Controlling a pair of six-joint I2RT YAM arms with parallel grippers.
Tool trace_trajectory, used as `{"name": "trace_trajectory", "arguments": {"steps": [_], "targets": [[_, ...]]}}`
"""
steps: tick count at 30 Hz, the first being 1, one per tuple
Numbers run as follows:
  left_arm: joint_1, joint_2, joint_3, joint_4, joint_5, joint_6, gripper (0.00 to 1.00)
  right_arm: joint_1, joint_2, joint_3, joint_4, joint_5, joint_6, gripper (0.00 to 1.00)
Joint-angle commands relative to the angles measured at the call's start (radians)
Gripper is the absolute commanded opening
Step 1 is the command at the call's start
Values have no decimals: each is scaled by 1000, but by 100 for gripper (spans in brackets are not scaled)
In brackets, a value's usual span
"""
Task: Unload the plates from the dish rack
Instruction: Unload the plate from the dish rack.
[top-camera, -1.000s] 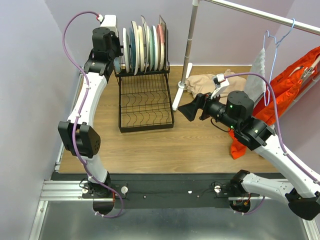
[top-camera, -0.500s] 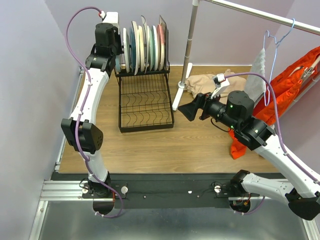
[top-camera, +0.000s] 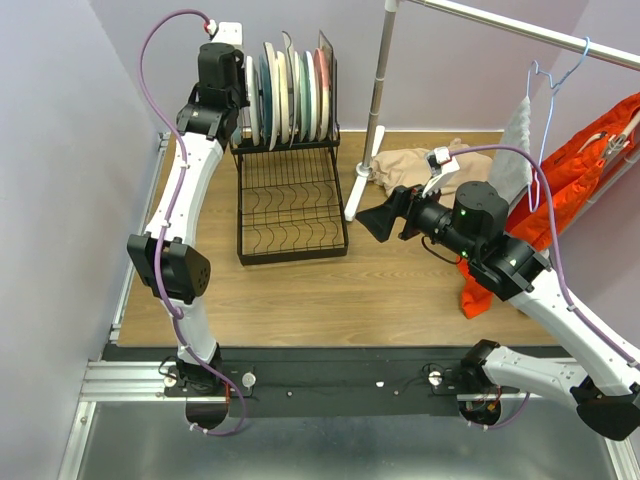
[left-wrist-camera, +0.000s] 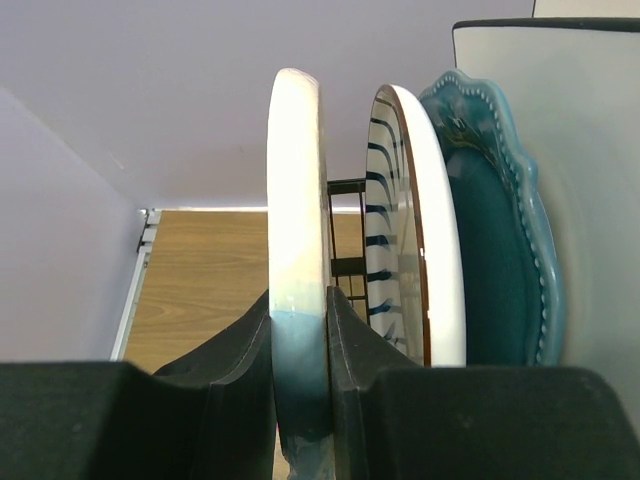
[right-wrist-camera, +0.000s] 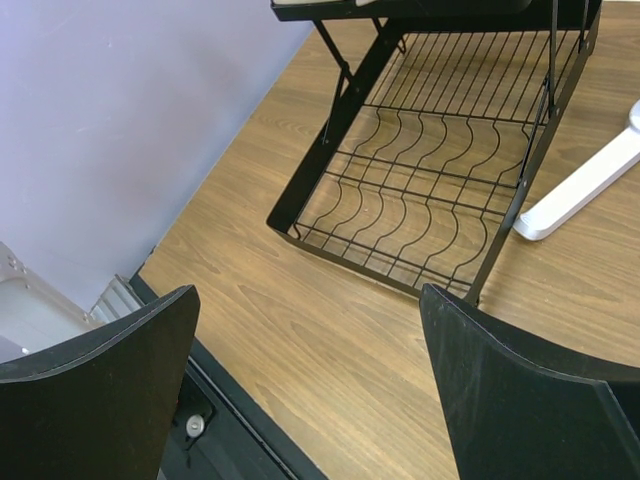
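The black wire dish rack (top-camera: 290, 205) stands at the back left of the table, with several plates (top-camera: 290, 95) on edge in its upper basket. My left gripper (left-wrist-camera: 300, 400) is shut on the rim of the cream-blue plate (left-wrist-camera: 298, 250), the leftmost one. Right of it stand the white plate with dark stripes (left-wrist-camera: 415, 230) and the scalloped teal plate (left-wrist-camera: 500, 220). In the top view the left gripper (top-camera: 238, 105) is at the rack's upper left end. My right gripper (top-camera: 385, 222) is open and empty, hovering right of the rack; its view shows the rack's lower tray (right-wrist-camera: 430, 190).
A metal clothes-rail stand (top-camera: 375, 105) with a white foot stands just right of the rack. A beige cloth (top-camera: 420, 170) lies behind the right arm. A hanger (top-camera: 545, 110) and orange garment (top-camera: 590, 150) hang at the right. Purple walls close the left and back.
My left arm has turned the gripper slightly at the rack's left end, without carrying it higher, by the leftmost plate. The right arm has not moved.
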Motion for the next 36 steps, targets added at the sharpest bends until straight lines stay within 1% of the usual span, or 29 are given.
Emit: {"name": "trace_trajectory", "arguments": {"steps": [1,9,19,24,36], "targets": [[-50,-37,82,128,-21,126,0,-1,-16,29,-3,26,16,100],[-66,-45,90,153,-68,183,0,-1,-10,35,-3,32,8,100],[-86,-50,111,168,-75,197,0,-1,5,36,-3,29,10,100],[-106,-45,134,168,-111,218,0,-1,1,36,-3,33,8,100],[-109,-68,145,197,-131,245,0,-1,1,38,-3,35,10,100]]}}
